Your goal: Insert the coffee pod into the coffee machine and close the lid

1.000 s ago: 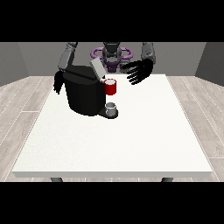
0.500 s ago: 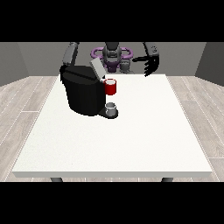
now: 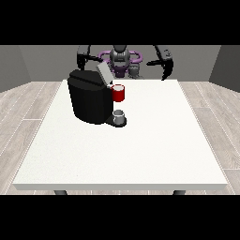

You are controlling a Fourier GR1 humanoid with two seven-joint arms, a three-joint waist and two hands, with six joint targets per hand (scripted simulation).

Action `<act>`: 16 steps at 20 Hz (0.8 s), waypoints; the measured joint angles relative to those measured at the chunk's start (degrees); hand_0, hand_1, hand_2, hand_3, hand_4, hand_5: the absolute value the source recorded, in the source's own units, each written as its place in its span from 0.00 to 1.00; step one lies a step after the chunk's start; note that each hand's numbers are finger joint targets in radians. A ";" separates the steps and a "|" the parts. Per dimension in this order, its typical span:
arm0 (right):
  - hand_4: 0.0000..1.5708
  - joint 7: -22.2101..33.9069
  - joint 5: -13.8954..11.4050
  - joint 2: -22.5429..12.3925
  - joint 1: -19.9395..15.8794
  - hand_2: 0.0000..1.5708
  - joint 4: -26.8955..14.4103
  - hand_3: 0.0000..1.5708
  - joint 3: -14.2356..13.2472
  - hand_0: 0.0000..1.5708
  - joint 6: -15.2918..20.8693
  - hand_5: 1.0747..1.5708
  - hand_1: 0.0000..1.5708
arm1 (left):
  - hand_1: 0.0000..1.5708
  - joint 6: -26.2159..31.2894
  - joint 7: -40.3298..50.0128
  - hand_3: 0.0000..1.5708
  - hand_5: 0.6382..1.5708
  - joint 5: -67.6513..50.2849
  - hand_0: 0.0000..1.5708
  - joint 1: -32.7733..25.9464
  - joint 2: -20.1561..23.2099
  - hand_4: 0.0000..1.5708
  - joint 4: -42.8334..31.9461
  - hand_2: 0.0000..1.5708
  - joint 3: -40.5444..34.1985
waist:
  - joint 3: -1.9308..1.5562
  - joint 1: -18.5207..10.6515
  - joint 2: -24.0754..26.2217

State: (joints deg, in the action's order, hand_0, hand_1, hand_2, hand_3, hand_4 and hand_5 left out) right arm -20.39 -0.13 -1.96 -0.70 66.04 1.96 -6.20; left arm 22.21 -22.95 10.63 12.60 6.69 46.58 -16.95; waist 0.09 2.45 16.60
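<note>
The black coffee machine [image 3: 91,101] stands on the white table [image 3: 140,150], left of centre toward the back. Its grey lid [image 3: 103,73] is tilted up and open. A red thing at the machine [image 3: 118,93] sits at its front, and below it a grey thing [image 3: 119,115] rests on the machine's base. The hand at the view's right [image 3: 166,70] hangs past the table's far edge, away from the machine, with relaxed fingers and nothing in it. The hand at the view's left [image 3: 81,62] is raised behind the machine, partly hidden by it.
The robot's torso [image 3: 121,58] stands behind the table's far edge. Grey wooden floor [image 3: 28,103] surrounds the table on both sides. The table's right half and front carry nothing that shows.
The hand at the view's right has drawn away from the machine's lid, back and to the right. The hand at the view's left has risen behind the machine. The lid is still up.
</note>
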 measured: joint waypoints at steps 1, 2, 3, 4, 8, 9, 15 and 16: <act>0.17 1.06 -0.16 0.41 -0.13 0.00 2.06 0.00 1.46 0.00 0.52 1.00 0.00 | 0.00 0.15 0.06 0.00 1.00 -0.16 0.00 -0.91 0.26 0.18 -0.07 0.00 -0.17 | -0.01 0.34 0.80; 0.15 2.08 -0.01 0.75 0.34 0.00 4.34 0.00 3.48 0.00 1.22 1.00 0.00 | 0.00 0.01 0.08 0.00 1.00 -0.37 0.00 -1.90 0.48 0.19 -0.27 0.00 -0.52 | -0.01 1.04 1.72; 0.13 3.48 -0.24 1.01 0.38 0.00 6.59 0.00 4.80 0.00 1.50 1.00 0.00 | 0.00 -0.34 0.46 0.00 1.00 -0.46 0.00 -2.48 0.17 0.22 -0.17 0.00 -0.52 | -0.02 1.57 2.48; 0.07 4.65 -0.48 1.20 0.54 0.00 8.73 0.00 6.20 0.00 2.32 1.00 0.00 | 0.00 -0.56 0.84 0.00 1.00 -0.46 0.00 -3.48 0.00 0.19 -0.17 0.00 -0.52 | -0.02 1.82 3.58; 0.16 8.36 -2.20 0.84 -0.90 0.00 16.75 0.00 8.48 0.00 4.13 1.00 0.00 | 0.00 -0.42 0.81 0.00 1.00 -1.40 0.00 -5.23 -0.36 0.08 1.49 0.00 -0.44 | -0.04 1.77 3.26; 0.21 9.18 -2.64 0.96 -1.93 0.00 18.64 0.00 8.65 0.00 4.62 1.00 0.00 | 0.00 0.21 0.30 0.00 1.00 -1.90 0.00 -5.26 0.33 0.14 1.66 0.00 -0.74 | -0.05 1.96 2.17; 0.22 10.88 -5.60 0.86 -3.36 0.00 25.22 0.00 9.44 0.00 8.07 1.00 0.00 | 0.00 1.00 -2.17 0.00 1.00 -3.61 0.00 -6.02 -0.72 0.12 6.41 0.00 1.01 | -0.07 -0.77 -4.96; 0.23 11.98 -5.97 1.10 -4.45 0.00 25.55 0.00 9.78 0.00 9.15 1.00 0.00 | 0.00 1.46 -2.47 0.00 1.00 -3.89 0.00 -5.84 -0.49 0.13 6.97 0.00 1.23 | -0.08 -1.32 -6.10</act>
State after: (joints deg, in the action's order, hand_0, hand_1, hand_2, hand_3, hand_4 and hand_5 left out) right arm -8.41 -6.11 -0.87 -5.15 91.60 11.75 2.95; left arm 23.68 -25.42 6.74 6.76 6.19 53.55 -15.71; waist 0.01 1.13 10.50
